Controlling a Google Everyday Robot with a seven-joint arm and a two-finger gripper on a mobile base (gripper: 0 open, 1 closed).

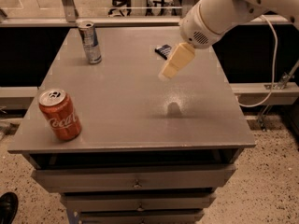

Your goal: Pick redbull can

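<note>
redbull can [89,42] stands upright in the upper left of frame, near the far-left corner of the grey table top [126,106], nothing touching it. gripper [167,72] hangs in the air at upper centre, well apart from it, next to a dark packet [163,50] in frame. Can't tell if it's spread or closed. Coca-Cola can [60,115] is lower left.

Risks: a side clip tips the slim can, a shove sends it off the far edge, and the red can is the wrong target.

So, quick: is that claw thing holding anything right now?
Gripper: in the air over the table, well right of the redbull can, nothing in it; open or closed cannot be told.
</note>
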